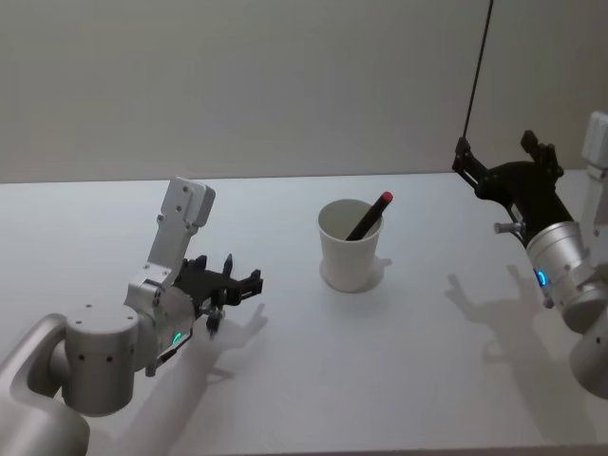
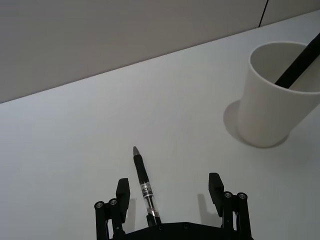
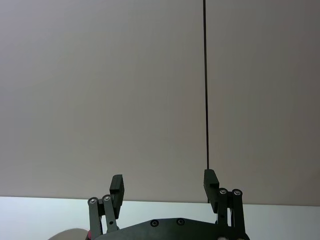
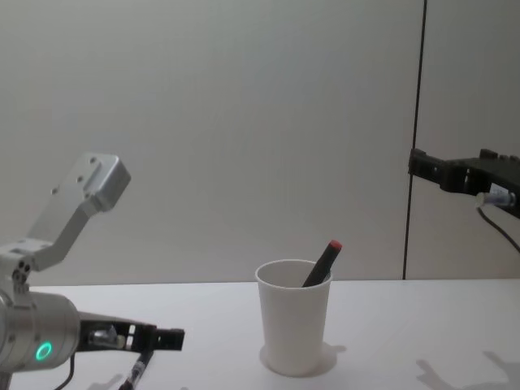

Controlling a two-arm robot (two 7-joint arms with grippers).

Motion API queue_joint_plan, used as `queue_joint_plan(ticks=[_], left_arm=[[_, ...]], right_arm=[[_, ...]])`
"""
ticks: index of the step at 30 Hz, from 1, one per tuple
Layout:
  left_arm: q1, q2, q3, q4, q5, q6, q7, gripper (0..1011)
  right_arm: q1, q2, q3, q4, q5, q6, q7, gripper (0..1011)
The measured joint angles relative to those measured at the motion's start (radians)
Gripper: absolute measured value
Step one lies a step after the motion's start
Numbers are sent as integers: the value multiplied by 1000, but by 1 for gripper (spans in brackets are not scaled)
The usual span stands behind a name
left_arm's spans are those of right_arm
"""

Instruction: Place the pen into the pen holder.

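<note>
The left gripper [image 2: 170, 186] hangs low over the table [image 1: 427, 380] with its jaws apart, astride the pen [image 2: 142, 176]; the pen lies flat on the surface, nearer one finger than the other, and is not yet gripped. On closing, the nearer finger would likely meet the barrel first and shove or roll it; the pen could then skid out or be pinched askew. Part of the pen runs out of sight beneath the gripper, so where the jaws would bite is unclear; an off-balance hold may let it droop.

In the head view the pen holder [image 1: 350, 255] stands well apart at about two o'clock from this gripper; a red-capped pen [image 1: 371, 216] leans in it toward one o'clock. A tilted pen could strike that pen or the rim; so light a cup might tip. The right gripper [image 1: 496, 152], jaws apart and empty, is parked aloft at about two o'clock of the cup.
</note>
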Motion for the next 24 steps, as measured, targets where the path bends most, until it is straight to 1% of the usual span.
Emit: queue_joint_plan(ticks=[15, 21, 22, 23, 24], left_arm=[[-21, -9, -2, 86, 31, 30, -27, 993], [-27, -13, -2, 113, 42, 38, -35, 859], [-27, -13, -2, 113, 42, 38, -35, 859], [-29, -14, -2, 119, 45, 40, -36, 798], [-29, -14, -1, 122, 47, 41, -36, 762]], right_arm=[[0, 0, 0, 0, 0, 0, 0, 1001], [0, 0, 0, 0, 0, 0, 0, 1001], [0, 0, 0, 0, 0, 0, 0, 1001], [0, 0, 0, 0, 0, 0, 0, 1001], [0, 0, 0, 0, 0, 0, 0, 1001]])
